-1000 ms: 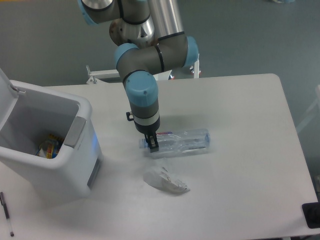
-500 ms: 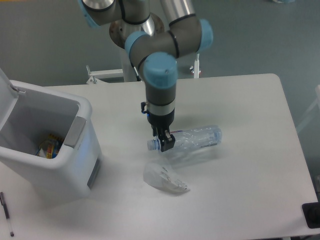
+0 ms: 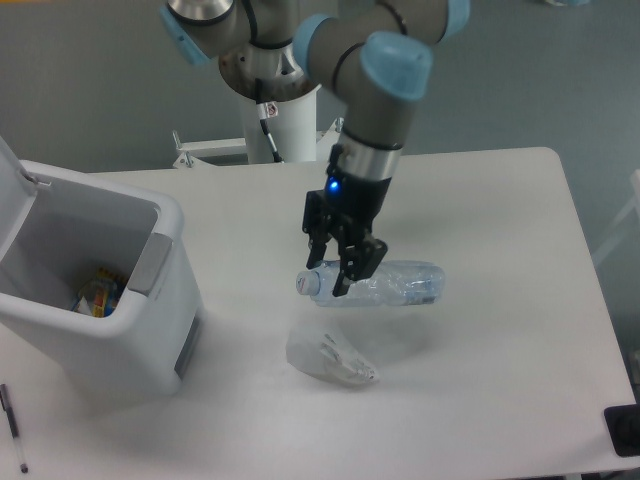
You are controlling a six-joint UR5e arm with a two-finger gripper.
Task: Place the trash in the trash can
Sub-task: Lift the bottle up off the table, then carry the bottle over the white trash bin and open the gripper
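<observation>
Nearest, the crumpled wrapper (image 3: pixel 330 360) lies untouched on the tabletop (image 3: pixel 500 330). Just beyond it, the gripper (image 3: pixel 340 277) pinches the crushed bottle (image 3: pixel 385 284) near its neck and has lifted it clear since a second ago, so carrying can begin. Its long axis runs left-right, cap toward the open trash can (image 3: pixel 95 290).
</observation>
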